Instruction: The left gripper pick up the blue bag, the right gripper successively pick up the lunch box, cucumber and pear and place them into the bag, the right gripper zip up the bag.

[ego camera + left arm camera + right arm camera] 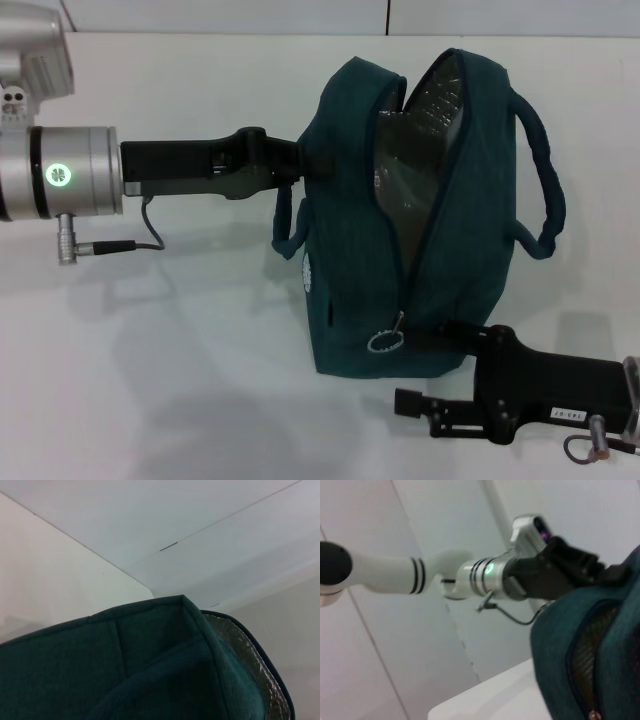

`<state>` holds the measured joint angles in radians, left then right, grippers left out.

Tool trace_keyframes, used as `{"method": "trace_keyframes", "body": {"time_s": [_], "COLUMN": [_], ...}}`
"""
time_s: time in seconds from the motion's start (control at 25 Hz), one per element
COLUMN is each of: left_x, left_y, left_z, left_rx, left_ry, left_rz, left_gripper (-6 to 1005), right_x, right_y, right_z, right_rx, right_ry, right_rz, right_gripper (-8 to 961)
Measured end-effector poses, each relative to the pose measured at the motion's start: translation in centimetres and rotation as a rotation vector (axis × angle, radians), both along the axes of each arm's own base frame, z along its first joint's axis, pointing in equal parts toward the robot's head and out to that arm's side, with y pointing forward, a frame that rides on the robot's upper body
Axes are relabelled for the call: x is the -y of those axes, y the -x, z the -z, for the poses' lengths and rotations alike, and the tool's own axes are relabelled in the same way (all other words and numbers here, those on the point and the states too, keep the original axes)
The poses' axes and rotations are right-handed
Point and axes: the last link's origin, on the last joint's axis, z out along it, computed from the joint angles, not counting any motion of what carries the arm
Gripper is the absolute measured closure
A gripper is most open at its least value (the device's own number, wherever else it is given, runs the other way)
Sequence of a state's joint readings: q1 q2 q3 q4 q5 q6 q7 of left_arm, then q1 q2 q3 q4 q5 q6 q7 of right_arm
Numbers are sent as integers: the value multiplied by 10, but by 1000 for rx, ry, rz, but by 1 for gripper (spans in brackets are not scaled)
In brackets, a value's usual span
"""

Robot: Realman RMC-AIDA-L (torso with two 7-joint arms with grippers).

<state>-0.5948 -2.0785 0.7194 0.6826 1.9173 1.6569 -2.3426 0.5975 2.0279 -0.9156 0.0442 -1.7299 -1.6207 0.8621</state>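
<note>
Left gripper (290, 165): matte black housing on a silver cylinder with a glowing green indicator; a thin grey cable loops beneath to a metal plug. Right gripper (440, 340): black angular body, small white label, silver end fitting behind it. White arm segments carry black bands.

Blue bag (150, 675) fills foreground; silver foil lining (250, 655) visible along open edge.

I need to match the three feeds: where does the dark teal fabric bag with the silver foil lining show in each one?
Head view: the blue bag stands mid-frame, mouth open, the left gripper at its upper edge, the right gripper near its base.
Left wrist view: bag fabric fills the lower part.
Right wrist view: bag at the right edge.
Shared landmark: the foil lining.
</note>
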Motion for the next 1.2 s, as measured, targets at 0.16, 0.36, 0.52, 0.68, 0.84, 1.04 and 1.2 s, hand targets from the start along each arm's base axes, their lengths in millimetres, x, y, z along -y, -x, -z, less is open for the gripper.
{"method": "trace_keyframes", "body": {"time_s": [0.16, 0.36, 0.52, 0.68, 0.84, 1.04, 1.2], "left_x": [1, 1, 1, 1, 1, 2, 2], "left_y": [1, 1, 1, -1, -1, 0, 0], "left_z": [0, 0, 0, 1, 2, 2, 2], "left_rx": [1, 2, 2, 4, 5, 5, 5], "left_ry": [2, 4, 5, 7, 9, 9, 9], "left_rz": [-2, -3, -4, 1, 1, -3, -1], "left_gripper": [862, 861, 860, 860, 859, 859, 858], "right_x": [1, 4, 4, -3, -5, -3, -3], "right_y": [-5, -9, -12, -7, -1, 1, 0], "right_z": [-3, -4, -4, -1, 1, 2, 3], "right_rx": [-17, -27, -22, -9, -8, -6, 2], "right_ry": [-31, -44, -59, -52, -32, -10, -8], "right_rz": [42, 76, 89, 78, 55, 34, 36], "right_gripper": [158, 160, 163, 181, 199, 221, 239]}}
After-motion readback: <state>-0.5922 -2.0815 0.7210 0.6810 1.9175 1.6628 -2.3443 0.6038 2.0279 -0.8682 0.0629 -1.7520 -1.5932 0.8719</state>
